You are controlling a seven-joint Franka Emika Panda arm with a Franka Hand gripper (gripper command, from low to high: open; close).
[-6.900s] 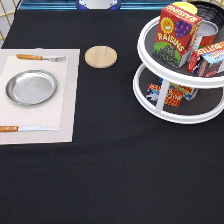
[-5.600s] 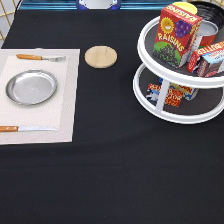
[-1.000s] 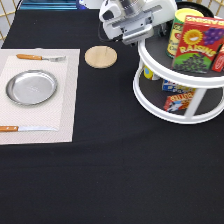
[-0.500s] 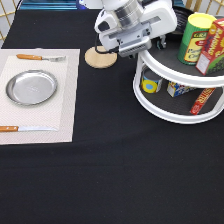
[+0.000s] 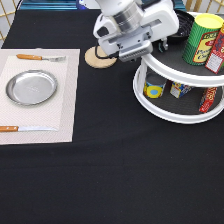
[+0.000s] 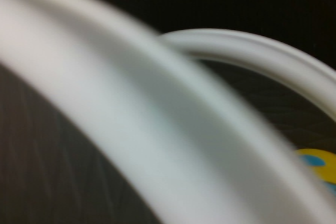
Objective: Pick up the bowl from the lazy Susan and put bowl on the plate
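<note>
The lazy Susan stands at the exterior view's right, white with two dark tiers. My gripper hangs at the left rim of its upper tier, the white hand covering that edge. A dark glossy curved shape shows on the upper tier just behind the hand; it looks like part of the black bowl, mostly hidden. The silver plate lies empty on a placemat at the exterior view's left, far from the gripper. The wrist view shows the turntable's white rims from very close.
A round wooden coaster lies beside the hand, partly covered. A fork and a knife flank the plate on the placemat. A yellow-green can stands on the upper tier; small packets sit on the lower tier.
The arm has come in from the top and dropped to the turntable's left rim. The turntable has turned: the raisin box has swung away and the yellow-green can now faces front.
</note>
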